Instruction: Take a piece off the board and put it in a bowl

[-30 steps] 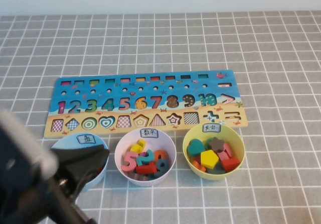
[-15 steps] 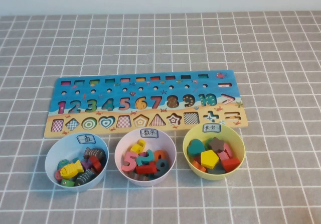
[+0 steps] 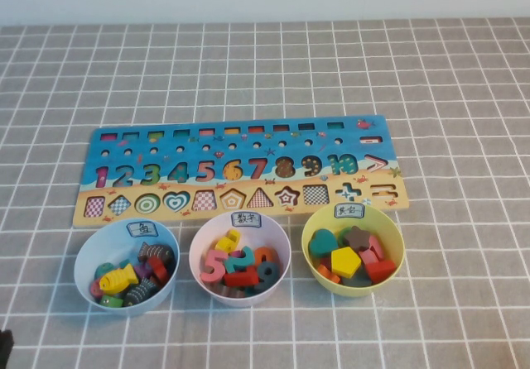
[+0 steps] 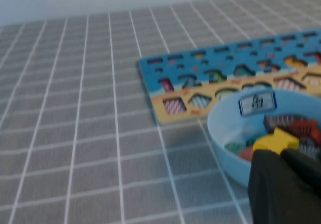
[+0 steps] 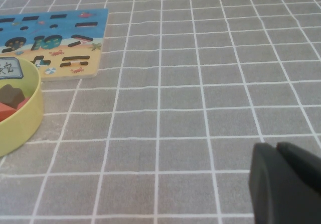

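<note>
The yellow pentagon piece (image 3: 345, 261) lies in the yellow-green bowl (image 3: 396, 235) among other shape blocks. This bowl stands in front of the right end of the blue number board (image 3: 240, 141). My left gripper (image 4: 281, 152) is shut and empty, low over the cloth beside the light blue bowl (image 4: 220, 133), near the board's left end (image 4: 200, 78). My right gripper (image 5: 276, 146) is shut and empty over bare cloth, well to the right of the yellow-green bowl (image 5: 30, 113). Neither gripper shows in the high view.
A pale pink bowl (image 3: 201, 241) of number pieces stands between the light blue bowl (image 3: 83, 253) of fish and the yellow-green one. All three sit in a row at the board's near edge. Grey checked cloth (image 3: 464, 96) covers the table.
The left arm, which hung over the light blue bowl a second ago, has drawn back toward the near left and left the high view. Board, bowls and pieces have not moved.
</note>
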You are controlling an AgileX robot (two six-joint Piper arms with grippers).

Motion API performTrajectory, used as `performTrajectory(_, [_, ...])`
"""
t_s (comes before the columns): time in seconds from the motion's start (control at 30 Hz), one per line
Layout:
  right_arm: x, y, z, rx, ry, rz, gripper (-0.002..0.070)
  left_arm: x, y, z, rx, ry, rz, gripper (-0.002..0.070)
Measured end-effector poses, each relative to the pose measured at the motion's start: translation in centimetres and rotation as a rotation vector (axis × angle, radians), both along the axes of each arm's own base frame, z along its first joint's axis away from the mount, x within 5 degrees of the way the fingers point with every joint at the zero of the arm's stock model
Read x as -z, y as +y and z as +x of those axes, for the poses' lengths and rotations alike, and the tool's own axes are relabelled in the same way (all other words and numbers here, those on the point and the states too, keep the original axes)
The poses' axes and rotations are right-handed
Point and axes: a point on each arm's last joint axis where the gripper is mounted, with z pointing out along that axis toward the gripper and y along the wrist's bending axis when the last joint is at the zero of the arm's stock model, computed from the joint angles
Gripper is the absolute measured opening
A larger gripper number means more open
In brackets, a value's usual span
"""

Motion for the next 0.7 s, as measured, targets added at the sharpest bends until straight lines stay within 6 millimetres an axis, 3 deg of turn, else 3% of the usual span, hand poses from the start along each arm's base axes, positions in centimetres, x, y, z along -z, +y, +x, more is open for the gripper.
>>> performTrajectory(0.17, [0.0,0.0,0.0,0.0,0.0,0.0,-0.0017,0.87,0.14,-0.18,-0.006,0.087,0.038,-0.0003])
performTrajectory(0.7, [0.0,0.0,0.0,0.0,0.0,0.0,-0.0017,0.87,0.45,-0.15,-0.061,0.087,0.044,-0.0003])
